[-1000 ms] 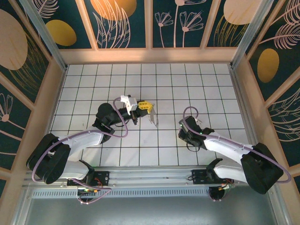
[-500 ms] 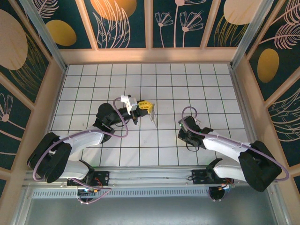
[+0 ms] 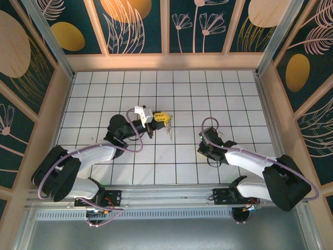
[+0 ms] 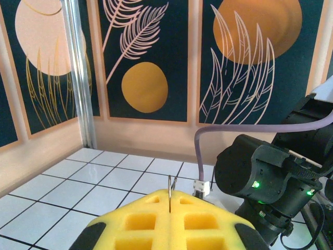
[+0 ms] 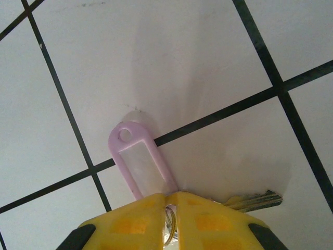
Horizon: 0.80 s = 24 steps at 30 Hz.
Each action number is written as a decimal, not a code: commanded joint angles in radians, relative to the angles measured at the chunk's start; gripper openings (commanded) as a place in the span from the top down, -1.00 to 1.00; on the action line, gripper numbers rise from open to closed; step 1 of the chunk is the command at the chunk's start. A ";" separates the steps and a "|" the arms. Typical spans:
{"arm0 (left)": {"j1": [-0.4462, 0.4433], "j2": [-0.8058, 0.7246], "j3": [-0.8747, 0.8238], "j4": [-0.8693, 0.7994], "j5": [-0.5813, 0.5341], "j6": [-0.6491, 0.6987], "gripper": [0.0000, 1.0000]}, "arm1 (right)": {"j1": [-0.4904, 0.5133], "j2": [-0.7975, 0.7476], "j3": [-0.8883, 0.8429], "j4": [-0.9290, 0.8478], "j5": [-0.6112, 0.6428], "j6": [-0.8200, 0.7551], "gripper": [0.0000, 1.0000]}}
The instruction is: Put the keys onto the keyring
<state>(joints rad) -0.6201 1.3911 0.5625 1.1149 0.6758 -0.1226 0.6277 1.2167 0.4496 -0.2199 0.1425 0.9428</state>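
One at a time. Beginning with the left gripper (image 3: 162, 119): hovering above the white tiled floor (image 3: 104, 88), a little left of the middle, and pointing toward the right arm (image 3: 250, 162). Pinching the keyring (image 3: 169, 131) between yellow pads (image 4: 135, 224) pressed flat against each other, with no gap showing along the seam. Letting the thin metal loop dangle from the tips toward the tiles in the overhead view. Showing, through the left wrist camera, just a sliver of wire standing upright out of the seam. Looking past that sliver at the black body of the right arm, with two green lights (image 4: 255, 184) glowing on it, in front of the painted wall (image 4: 151, 57).

Turning to the right gripper (image 5: 169, 197): pointing straight down at the floor, right of the middle and in the nearer half, well apart from the left one. Bringing its own yellow pads together tip to tip, leaving only a narrow slit lower down. Pinching the key (image 5: 255, 200) there, at the small wire ring (image 5: 168, 232) joining the silver blade to a lilac tag (image 5: 139, 161). Lying flat on the tile, both blade and tag, and fanning out from the fingertips. Slanting up and to the left, in the tag's case, with its punched hole at the far end, just beside a black grout line (image 5: 218, 117). Poking out to the right, in the blade's case, close against the right-hand pad. Resting on the floor, not lifted, and well apart from the loop in the other gripper.
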 commanded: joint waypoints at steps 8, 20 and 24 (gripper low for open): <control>-0.002 0.013 0.017 0.062 0.030 -0.023 1.00 | -0.016 0.009 0.017 0.002 -0.009 -0.028 0.90; -0.002 0.007 0.026 0.040 0.030 -0.031 1.00 | -0.046 -0.121 0.070 0.003 -0.012 -0.119 1.00; -0.002 0.002 0.028 0.026 0.029 -0.032 1.00 | -0.055 -0.212 0.081 0.065 -0.036 -0.191 1.00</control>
<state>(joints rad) -0.6201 1.4025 0.5629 1.1179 0.6952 -0.1406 0.5838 1.0698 0.4980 -0.2047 0.1284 0.8314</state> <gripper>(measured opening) 0.044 0.045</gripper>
